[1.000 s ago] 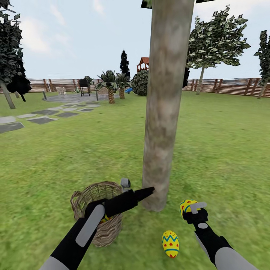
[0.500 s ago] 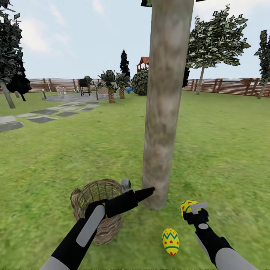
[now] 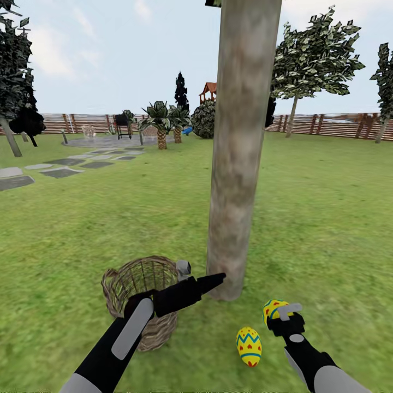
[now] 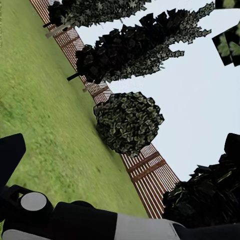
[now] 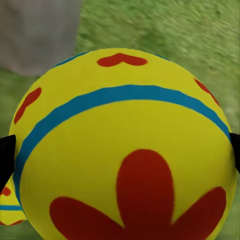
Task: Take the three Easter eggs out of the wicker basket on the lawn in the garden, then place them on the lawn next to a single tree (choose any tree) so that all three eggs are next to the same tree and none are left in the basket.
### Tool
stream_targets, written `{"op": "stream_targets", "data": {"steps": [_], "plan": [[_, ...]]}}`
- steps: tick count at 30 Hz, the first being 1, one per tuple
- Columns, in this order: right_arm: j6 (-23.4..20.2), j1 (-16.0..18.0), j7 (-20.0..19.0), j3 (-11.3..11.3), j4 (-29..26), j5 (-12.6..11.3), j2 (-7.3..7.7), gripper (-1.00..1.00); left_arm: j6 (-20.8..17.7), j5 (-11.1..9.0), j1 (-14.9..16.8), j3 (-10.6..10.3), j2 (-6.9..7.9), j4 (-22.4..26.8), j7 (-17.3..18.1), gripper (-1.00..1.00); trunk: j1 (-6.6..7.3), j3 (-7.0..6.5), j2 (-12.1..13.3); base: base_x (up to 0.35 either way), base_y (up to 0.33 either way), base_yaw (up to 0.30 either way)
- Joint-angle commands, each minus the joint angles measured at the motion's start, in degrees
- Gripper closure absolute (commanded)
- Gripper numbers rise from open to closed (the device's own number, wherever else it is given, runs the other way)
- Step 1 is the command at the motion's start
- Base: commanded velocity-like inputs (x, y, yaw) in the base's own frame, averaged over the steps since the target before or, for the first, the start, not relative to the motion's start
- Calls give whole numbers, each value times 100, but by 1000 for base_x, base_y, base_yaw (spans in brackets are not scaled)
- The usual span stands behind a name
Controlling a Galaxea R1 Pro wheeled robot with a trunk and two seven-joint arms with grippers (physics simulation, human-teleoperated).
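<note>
Right gripper (image 3: 279, 311) clamped on egg (image 3: 272, 310), low beside tree (image 3: 240, 164) base for drop. Second egg (image 3: 249, 346) lies on lawn (image 3: 327, 218) near tree. Left gripper (image 3: 199, 277) over basket (image 3: 139, 295), state unclear. Third egg in basket.

Tree trunk (image 3: 240, 147) cut off by head view's top edge. Basket (image 3: 131, 284) interior partly hidden behind left arm. Held egg (image 3: 273, 310) half covered by right gripper (image 3: 285, 315). Far patio furniture too small to tell.

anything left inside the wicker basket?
Yes, a yellow egg. The left arm crosses the wicker basket's opening; the egg inside showed beside the arm earlier. One egg lies on the lawn, another sits in the right gripper.
</note>
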State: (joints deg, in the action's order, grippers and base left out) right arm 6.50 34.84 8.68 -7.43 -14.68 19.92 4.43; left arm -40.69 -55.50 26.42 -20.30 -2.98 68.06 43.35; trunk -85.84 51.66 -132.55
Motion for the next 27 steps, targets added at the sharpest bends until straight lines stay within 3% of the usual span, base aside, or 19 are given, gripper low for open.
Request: {"op": "stream_targets", "data": {"steps": [1,13,17,27], "plan": [[27,7,2,-48,9,57,-3,100,-36,-33,4,-1,-1,-3,-2,-100,-21,24,-44,0,0,0],[16,9,20,-67,10,49,5,100,-35,-22,4,-9,-18,-3,-51,-100,-285,239,-525,0,0,0],[3,14,20,-397,9,6,5,100,-11,-13,4,-9,-26,-5,-61,-100,-373,311,-686,0,0,0],[327,14,20,-431,9,8,-23,100,97,19,4,-17,-27,-4,-72,-100,-584,492,-1070,0,0,0]]}}
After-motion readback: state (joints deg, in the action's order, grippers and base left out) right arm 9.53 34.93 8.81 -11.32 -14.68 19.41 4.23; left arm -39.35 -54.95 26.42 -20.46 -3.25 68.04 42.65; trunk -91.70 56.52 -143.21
